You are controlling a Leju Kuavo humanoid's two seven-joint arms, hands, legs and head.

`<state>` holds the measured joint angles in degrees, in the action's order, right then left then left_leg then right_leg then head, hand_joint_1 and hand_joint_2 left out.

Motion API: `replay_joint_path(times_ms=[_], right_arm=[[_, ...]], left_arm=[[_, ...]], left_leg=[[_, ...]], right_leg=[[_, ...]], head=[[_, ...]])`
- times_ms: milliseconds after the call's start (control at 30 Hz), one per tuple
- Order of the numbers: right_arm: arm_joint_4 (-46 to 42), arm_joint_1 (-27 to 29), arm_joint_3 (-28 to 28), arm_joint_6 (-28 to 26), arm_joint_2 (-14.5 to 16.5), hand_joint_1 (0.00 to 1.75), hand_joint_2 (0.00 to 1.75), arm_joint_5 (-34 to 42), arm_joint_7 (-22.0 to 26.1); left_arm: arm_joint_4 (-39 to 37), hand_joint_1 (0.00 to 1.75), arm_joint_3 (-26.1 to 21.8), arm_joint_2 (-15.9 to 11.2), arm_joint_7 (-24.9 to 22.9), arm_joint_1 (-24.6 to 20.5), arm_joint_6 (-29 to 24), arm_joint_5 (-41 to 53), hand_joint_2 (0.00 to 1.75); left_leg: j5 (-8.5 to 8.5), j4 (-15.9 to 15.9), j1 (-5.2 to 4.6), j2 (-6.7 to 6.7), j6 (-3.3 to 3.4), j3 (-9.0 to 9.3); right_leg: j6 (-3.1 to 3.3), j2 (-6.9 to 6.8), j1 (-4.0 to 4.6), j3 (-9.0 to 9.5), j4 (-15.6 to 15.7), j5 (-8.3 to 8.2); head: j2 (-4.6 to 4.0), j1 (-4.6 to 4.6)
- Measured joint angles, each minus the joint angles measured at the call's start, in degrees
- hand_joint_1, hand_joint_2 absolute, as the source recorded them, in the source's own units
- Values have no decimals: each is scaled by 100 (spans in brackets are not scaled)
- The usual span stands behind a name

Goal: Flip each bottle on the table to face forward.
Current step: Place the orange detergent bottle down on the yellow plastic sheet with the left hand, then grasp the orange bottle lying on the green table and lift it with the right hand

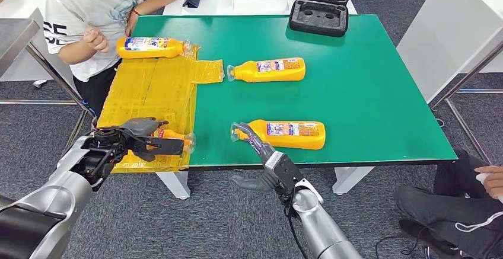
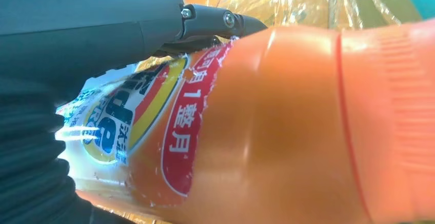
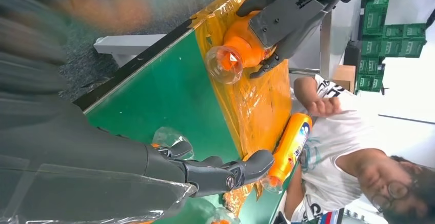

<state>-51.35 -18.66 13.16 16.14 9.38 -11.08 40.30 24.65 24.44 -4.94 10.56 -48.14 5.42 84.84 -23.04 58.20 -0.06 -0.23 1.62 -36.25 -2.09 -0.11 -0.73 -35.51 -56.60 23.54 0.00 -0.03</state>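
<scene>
Four orange bottles lie on their sides on the green surface (image 1: 368, 81): the near-left bottle (image 1: 175, 138) on the yellow plastic sheet (image 1: 151, 87) is gripped by the left robot hand (image 1: 142, 137); the left wrist view shows its torn label (image 2: 133, 126) close. The right robot hand (image 1: 261, 152), fingers spread, hovers well above the neck of the near-centre bottle (image 1: 287, 134). Two more bottles (image 1: 268, 69) (image 1: 151, 47) lie farther back; an open black case (image 1: 319, 7) holds moulded foam
</scene>
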Motion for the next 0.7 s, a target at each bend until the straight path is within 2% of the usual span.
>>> replay_joint_path(times_ms=[300, 700], right_arm=[[10, 55, -37, -40, -1, 0, 175, -13, -70], [10, 96, -43, -63, 0, 0, 175, -41, -150]], left_arm=[[126, 0, -120, 13, 258, -5, -490, -376, 0], [249, 0, -149, 46, 220, -3, -506, -420, 0]], left_leg=[[0, 0, 0, 0, 0, 0], [0, 0, 0, 1, 0, 0]], right_leg=[[0, 0, 0, -1, 0, 0], [0, 0, 0, -1, 0, 0]], head=[[0, -1], [0, -1]])
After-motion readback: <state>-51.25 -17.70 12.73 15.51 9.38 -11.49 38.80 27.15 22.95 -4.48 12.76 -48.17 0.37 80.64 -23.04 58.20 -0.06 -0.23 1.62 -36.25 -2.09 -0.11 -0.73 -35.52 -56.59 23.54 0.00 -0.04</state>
